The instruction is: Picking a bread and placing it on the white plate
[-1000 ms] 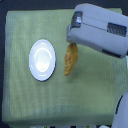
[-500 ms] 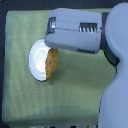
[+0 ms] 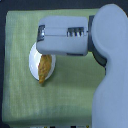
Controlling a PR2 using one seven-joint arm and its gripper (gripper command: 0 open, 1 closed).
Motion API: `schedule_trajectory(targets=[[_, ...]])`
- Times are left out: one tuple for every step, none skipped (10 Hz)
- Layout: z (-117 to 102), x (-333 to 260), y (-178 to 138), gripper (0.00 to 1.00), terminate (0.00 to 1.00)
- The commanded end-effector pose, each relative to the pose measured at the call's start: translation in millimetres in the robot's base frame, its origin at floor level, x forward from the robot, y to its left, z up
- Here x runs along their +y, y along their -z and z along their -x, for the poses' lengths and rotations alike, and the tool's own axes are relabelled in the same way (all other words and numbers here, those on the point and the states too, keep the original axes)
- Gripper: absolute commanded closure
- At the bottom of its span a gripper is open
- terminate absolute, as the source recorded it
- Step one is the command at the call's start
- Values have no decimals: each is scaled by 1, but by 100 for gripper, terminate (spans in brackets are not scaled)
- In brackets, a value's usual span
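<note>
Count: one bread (image 3: 45, 69), one white plate (image 3: 34, 64), one green cloth (image 3: 20, 95) under both. One of my arms in the exterior view.

My gripper (image 3: 47, 53) sits directly over the plate's upper part; my own housing hides the fingertips, so I cannot tell how far the jaws stand apart.

Bread is held lengthwise above the plate, upper end under my gripper, lower tapered end reaching past the rim.

My forearm runs across the frame from the exterior view's right.
</note>
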Motion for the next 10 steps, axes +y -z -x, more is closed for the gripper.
schedule_trajectory(targets=[[-27, 3, 6, 100, 0], [-30, 1, 6, 100, 0], [-30, 1, 7, 100, 0], [-28, 11, 9, 100, 0], [-27, 15, 10, 100, 0], [-29, 15, 10, 100, 0], [-31, 13, 13, 100, 0], [-30, 12, 17, 100, 0], [-24, 8, 22, 0, 0], [-21, 6, 24, 0, 0]])
